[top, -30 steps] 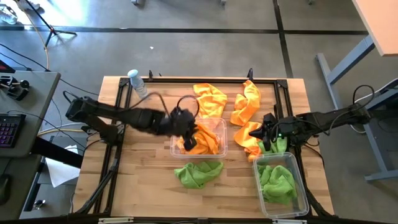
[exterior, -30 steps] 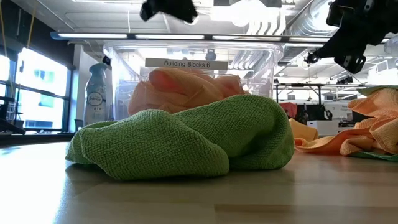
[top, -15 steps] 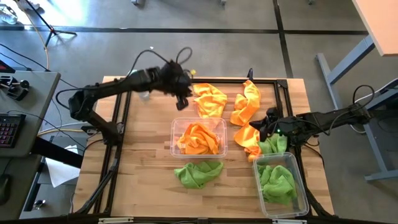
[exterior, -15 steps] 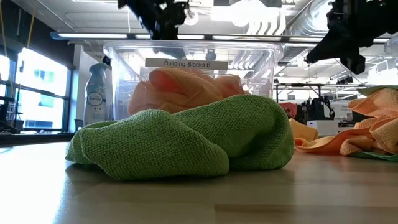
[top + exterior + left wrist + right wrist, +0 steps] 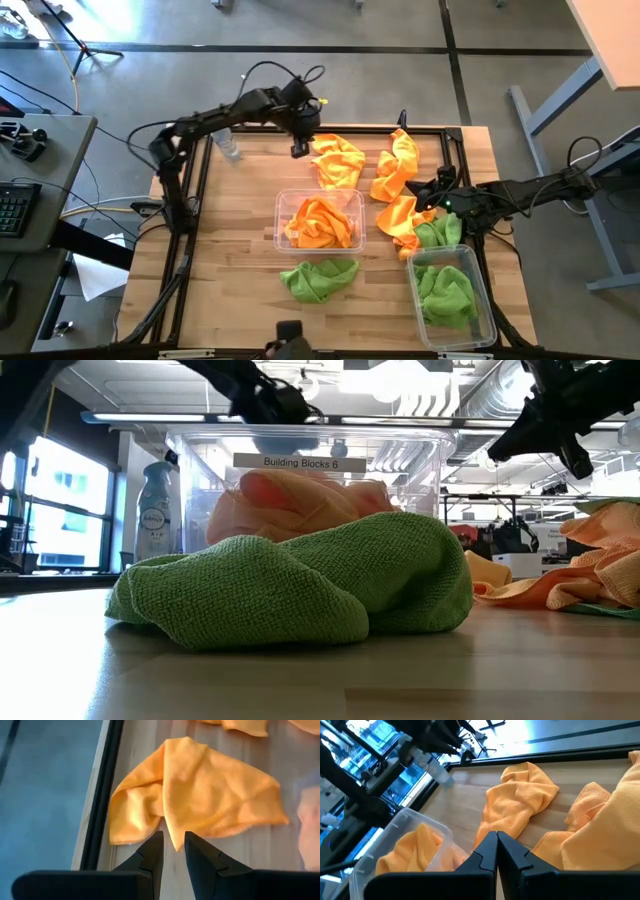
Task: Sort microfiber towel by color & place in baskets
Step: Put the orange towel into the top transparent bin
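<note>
Green: one towel (image 5: 318, 279) lies in front of the middle basket (image 5: 320, 221), one beside the right basket (image 5: 452, 296), one inside it. Orange: one in the middle basket, three behind. Left gripper (image 5: 300, 148), fingers slightly apart, holds nothing. Right gripper (image 5: 437, 196) is pinched closed, empty.

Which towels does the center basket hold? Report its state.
Partly full: center basket holds only crumpled orange towels; a green towel lies outside it.
</note>
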Controlling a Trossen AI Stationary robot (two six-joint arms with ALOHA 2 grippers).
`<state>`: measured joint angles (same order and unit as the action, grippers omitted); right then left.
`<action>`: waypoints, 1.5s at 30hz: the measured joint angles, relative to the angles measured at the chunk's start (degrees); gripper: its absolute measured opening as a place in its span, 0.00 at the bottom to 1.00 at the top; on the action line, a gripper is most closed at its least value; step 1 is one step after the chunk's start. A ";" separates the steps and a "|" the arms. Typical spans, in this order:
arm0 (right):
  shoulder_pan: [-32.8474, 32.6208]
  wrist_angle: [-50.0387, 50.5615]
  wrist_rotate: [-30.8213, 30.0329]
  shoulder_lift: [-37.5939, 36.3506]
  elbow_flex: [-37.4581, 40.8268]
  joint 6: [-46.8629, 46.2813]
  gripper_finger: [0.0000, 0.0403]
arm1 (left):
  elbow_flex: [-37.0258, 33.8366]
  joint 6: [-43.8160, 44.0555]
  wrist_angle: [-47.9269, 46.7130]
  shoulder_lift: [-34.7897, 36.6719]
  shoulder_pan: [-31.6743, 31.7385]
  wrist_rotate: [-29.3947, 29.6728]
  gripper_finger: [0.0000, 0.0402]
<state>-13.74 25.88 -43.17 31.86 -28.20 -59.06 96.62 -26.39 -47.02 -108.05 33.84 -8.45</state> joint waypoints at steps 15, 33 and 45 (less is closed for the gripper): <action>0.00 0.28 -1.48 0.00 -0.01 -1.14 0.00 | 4.07 13.57 1.39 -10.56 -3.21 0.43 0.25; -0.02 1.26 -1.39 0.00 -0.01 -1.12 0.00 | 4.15 18.88 6.94 -18.71 -5.46 5.24 0.38; -0.02 1.83 -1.24 0.00 -0.01 -1.05 0.00 | 4.09 17.82 5.46 -20.54 -7.02 8.88 0.18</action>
<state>-13.76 27.71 -44.40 31.86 -28.21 -60.12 100.71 -8.57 -41.56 -128.60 26.82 0.43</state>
